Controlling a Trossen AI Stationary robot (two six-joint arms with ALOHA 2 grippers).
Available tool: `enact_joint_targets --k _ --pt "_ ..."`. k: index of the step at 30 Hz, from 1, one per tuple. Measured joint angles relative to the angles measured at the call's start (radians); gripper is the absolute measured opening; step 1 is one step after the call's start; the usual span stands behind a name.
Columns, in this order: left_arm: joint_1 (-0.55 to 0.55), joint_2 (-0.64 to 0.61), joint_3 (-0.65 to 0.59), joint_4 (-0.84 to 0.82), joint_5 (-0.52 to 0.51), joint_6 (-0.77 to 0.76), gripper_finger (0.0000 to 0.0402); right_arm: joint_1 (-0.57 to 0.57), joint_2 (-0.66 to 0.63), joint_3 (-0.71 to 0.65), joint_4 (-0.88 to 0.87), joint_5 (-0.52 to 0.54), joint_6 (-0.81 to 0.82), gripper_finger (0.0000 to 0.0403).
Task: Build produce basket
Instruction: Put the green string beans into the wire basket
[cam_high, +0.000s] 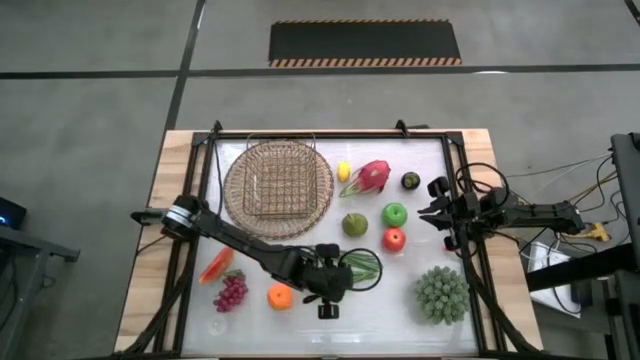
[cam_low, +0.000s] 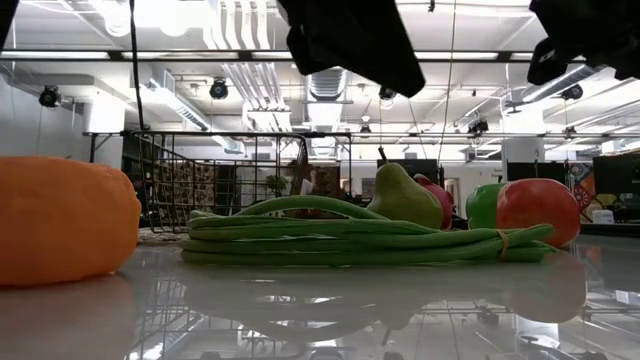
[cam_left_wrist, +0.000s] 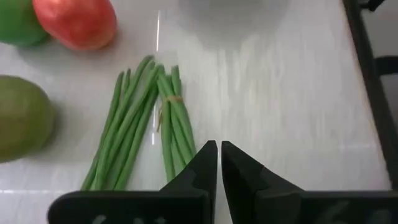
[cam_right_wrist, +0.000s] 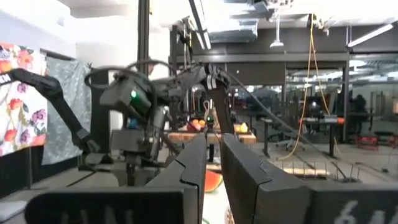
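The woven basket (cam_high: 278, 180) stands at the far left of the white tabletop. Produce lies loose around it: lemon (cam_high: 344, 171), dragon fruit (cam_high: 368, 178), pear (cam_high: 354, 224), green apple (cam_high: 395, 214), red apple (cam_high: 394, 239), orange (cam_high: 281, 296), grapes (cam_high: 231, 292). A tied bundle of green beans (cam_left_wrist: 146, 124) lies flat near the front middle. My left gripper (cam_left_wrist: 219, 146) hangs shut, slanting down, well above the table by the beans' near end, touching nothing. My right gripper (cam_right_wrist: 214, 140) waits shut at the right edge (cam_high: 440, 215).
A large spiky green cluster (cam_high: 442, 293) sits at the front right. A small dark fruit (cam_high: 410, 181) lies right of the dragon fruit, and a red slice (cam_high: 215, 266) lies by the grapes. A black frame (cam_high: 470, 250) rims the tabletop.
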Motion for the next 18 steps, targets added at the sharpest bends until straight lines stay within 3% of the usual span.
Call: enact_joint_targets --k 5,13,18 --pt "0.003 0.000 -0.002 -0.001 0.007 -0.024 0.0055 0.000 0.000 0.000 -0.034 0.000 0.010 0.0038" --pt "0.003 0.017 -0.061 0.055 -0.002 -0.052 0.0175 0.000 0.001 0.000 -0.037 -0.001 0.026 0.0038" --pt "0.006 0.023 -0.129 0.133 -0.009 -0.054 0.0204 0.000 0.000 0.000 -0.060 -0.001 0.027 0.0038"
